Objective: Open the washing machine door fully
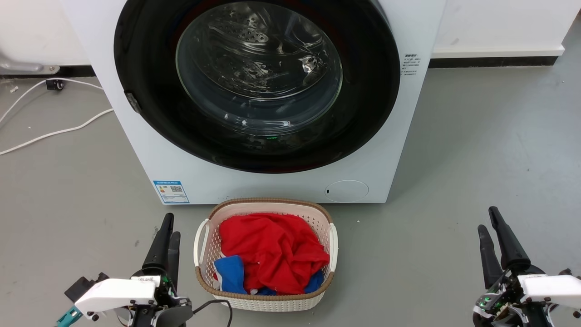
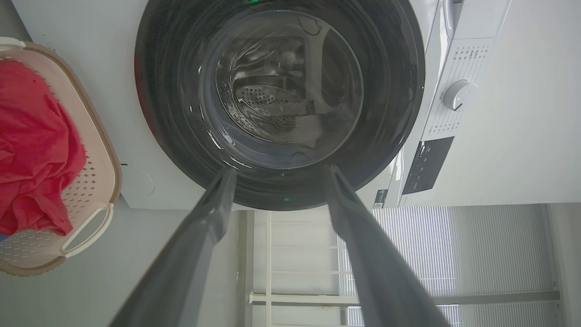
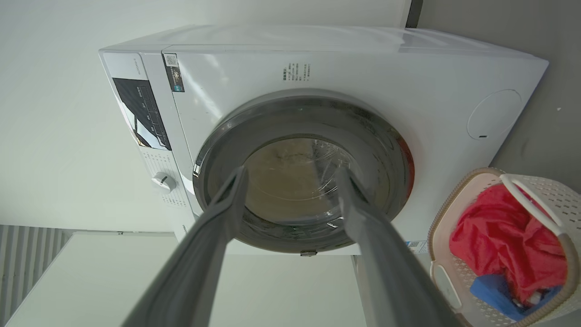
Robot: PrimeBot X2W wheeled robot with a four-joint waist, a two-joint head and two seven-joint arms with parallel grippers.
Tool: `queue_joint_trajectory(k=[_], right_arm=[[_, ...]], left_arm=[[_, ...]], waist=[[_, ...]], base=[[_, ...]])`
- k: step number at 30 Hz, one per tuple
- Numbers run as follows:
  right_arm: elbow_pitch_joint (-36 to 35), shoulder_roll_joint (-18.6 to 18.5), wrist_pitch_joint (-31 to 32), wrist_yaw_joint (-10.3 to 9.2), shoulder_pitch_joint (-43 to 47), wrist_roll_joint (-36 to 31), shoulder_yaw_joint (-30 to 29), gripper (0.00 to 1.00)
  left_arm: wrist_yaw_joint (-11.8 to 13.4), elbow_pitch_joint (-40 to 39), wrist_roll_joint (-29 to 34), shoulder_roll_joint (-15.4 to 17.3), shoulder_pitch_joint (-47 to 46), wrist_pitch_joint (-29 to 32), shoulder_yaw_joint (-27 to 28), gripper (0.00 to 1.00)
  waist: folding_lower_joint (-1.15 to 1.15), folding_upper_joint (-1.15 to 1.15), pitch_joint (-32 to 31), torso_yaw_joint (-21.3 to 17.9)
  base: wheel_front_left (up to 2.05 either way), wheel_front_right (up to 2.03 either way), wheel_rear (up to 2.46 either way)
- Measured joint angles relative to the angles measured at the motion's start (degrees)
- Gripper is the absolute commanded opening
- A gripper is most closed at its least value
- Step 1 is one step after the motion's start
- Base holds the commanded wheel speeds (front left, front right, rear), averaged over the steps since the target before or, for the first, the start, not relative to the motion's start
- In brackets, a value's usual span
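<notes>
The large round glossy black washing machine door [image 1: 257, 81] with its bulging glass centre sits shut, upper centre. At the lower corners the left gripper [image 1: 172, 225] and right gripper [image 1: 487, 219] hang empty, fingers parted, likely kept clear of the white plastic basket [image 1: 202, 245].

We record a white laundry basket [image 1: 272, 302] holding a red garment [image 1: 272, 250] and blue cloth [image 1: 231, 272] on the grey floor [image 1: 476, 159], with a white cable [image 1: 59, 131] well apart to the left.
</notes>
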Motion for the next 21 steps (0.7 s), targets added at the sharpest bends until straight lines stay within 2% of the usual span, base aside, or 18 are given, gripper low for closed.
queue_joint_trajectory(k=[9,21], right_arm=[[-2.2,-1.8,-3.5,0.0,1.0,-8.5,1.8,1.0],[-3.7,-2.1,-5.8,0.01,1.5,-23.1,2.2,1.0]], left_arm=[[0.0,-1.9,9.3,0.0,-0.1,-2.7,-2.1,1.0],[0.6,-2.5,23.8,0.1,-0.5,-5.3,-3.2,1.0]], waist=[[0.0,0.0,-0.1,0.0],[0.0,0.0,-0.2,0.2]], base=[[0.0,0.0,0.0],[0.0,0.0,0.0]])
